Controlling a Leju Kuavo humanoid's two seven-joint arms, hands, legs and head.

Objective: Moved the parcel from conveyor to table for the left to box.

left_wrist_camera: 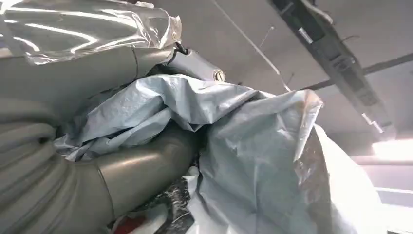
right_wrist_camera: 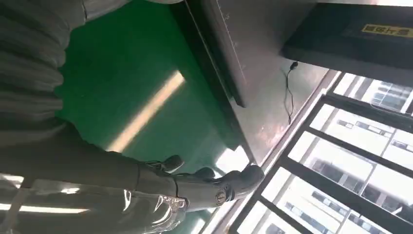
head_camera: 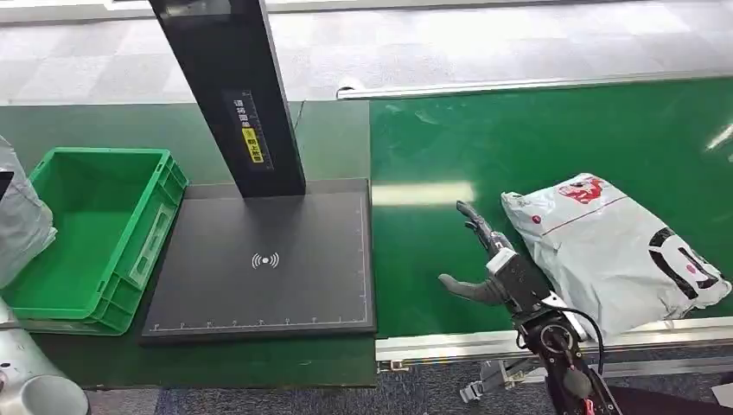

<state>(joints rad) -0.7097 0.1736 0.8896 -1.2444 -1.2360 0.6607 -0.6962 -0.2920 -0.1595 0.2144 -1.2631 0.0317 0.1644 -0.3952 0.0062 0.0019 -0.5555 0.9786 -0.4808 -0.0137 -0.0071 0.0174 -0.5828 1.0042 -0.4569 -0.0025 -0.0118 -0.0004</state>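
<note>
A white parcel [head_camera: 614,251] with red and black print lies on the green conveyor belt [head_camera: 536,147] at the right. My right hand [head_camera: 484,264] hovers over the belt just left of that parcel, fingers apart and holding nothing; in the right wrist view its fingers [right_wrist_camera: 209,183] stretch out above the belt [right_wrist_camera: 122,73]. My left hand [left_wrist_camera: 112,170] grips a crumpled grey plastic parcel [left_wrist_camera: 253,146]. In the head view this grey parcel [head_camera: 22,220] hangs at the left edge, beside the green box [head_camera: 95,233].
A black scanning pad [head_camera: 268,259] lies between the green box and the belt, with a tall black post [head_camera: 233,86] rising from its back edge. The belt's metal rail [head_camera: 484,344] runs along the front, just under my right arm.
</note>
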